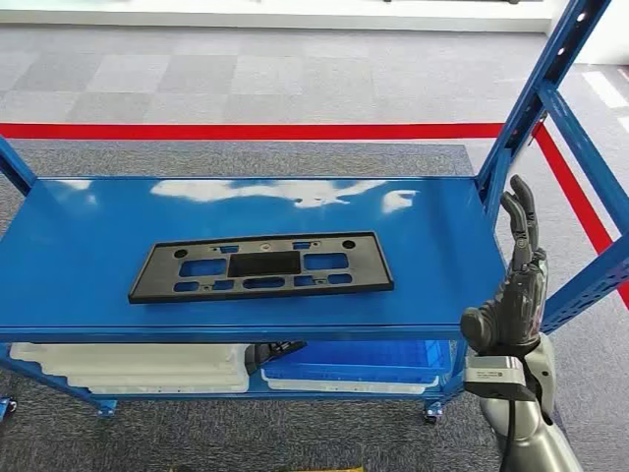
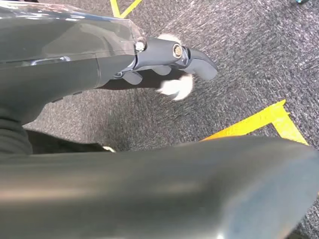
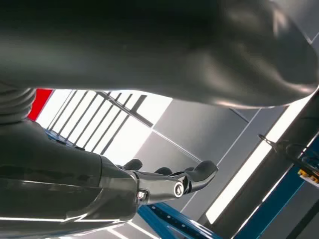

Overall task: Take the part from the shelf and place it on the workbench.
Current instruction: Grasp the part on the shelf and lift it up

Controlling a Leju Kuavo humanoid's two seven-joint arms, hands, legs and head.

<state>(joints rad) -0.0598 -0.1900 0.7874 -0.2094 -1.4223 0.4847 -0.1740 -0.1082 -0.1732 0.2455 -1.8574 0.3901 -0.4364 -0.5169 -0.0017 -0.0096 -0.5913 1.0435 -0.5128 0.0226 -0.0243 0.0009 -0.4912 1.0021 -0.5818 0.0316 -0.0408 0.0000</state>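
The part (image 1: 261, 265) is a flat black plate with holes cut in it. It lies in the middle of the head view, flat on the top board of the blue shelf (image 1: 74, 265). It sits near the front edge of the board — that makes it easy to reach from where the robot stands. Nothing touches it, so the picking up has not begun.

The right hand (image 1: 515, 285) is at the lower right of the head view, just past the right end of the board and next to the blue post (image 1: 545, 74). Its fingers (image 1: 521, 211) point up and stand apart, and it holds nothing. It is well apart from the part. I think it is raised like this to get ready to reach over to the plate.

In the left wrist view, the left hand (image 2: 161, 59) shows in the upper middle of the picture over grey carpet (image 2: 244, 59) with yellow tape (image 2: 263, 119) on it. The fingers stretch out and nothing is in them, so I think the arm just hangs down.

White trays (image 1: 134, 366) and a blue bin (image 1: 356, 359) sit on the lower board, at the bottom of the head view. A red line (image 1: 245, 130) runs across the floor behind the shelf.

I cannot see any words, brand or label to read — not on the part and not on the shelf.
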